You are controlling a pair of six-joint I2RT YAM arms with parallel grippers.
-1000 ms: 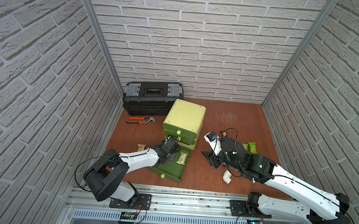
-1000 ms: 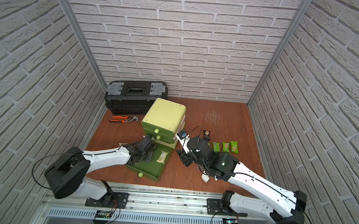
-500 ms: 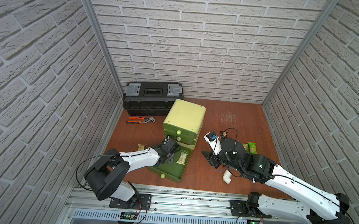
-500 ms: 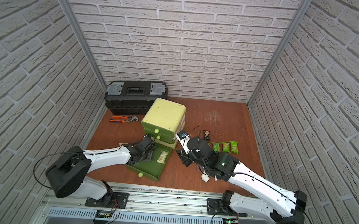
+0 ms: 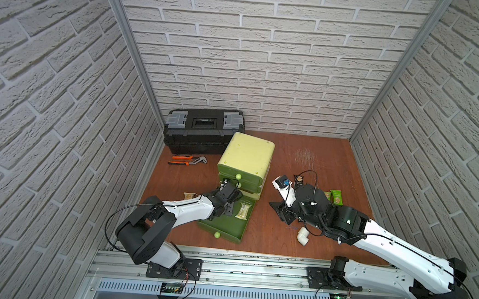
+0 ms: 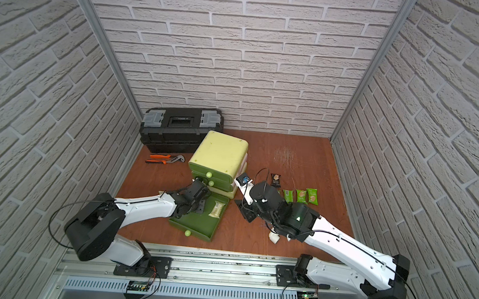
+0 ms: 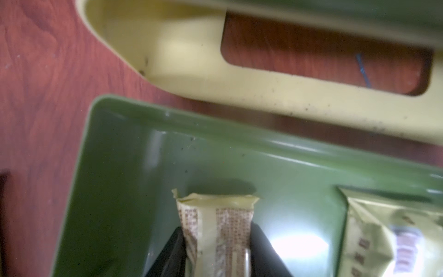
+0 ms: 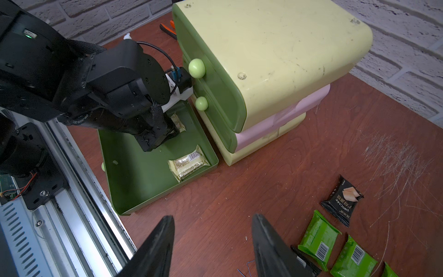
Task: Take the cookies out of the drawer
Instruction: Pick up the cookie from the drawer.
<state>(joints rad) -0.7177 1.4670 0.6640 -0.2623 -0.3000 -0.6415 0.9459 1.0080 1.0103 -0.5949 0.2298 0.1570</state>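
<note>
Left wrist view, unlike both top views, shows left tool point(image 7: 217, 230) pinching a beige cookie point(image 7: 215, 211); right tool point(image 8: 212, 217) gapes empty.

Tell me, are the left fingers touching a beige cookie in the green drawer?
Touching. The left wrist view shows the left fingers pressed against both sides of the beige cookie, with no gap.

Cropping the beige packet point(image 7: 215, 235) between the fingers point(image 7: 263, 256) at the frame edge, cropping a second beige packet point(image 7: 388, 239), blurring the cabinet shell point(image 7: 191, 60), half-hiding a black packet point(image 8: 309, 266) behind a right finger point(image 8: 268, 247)
</note>
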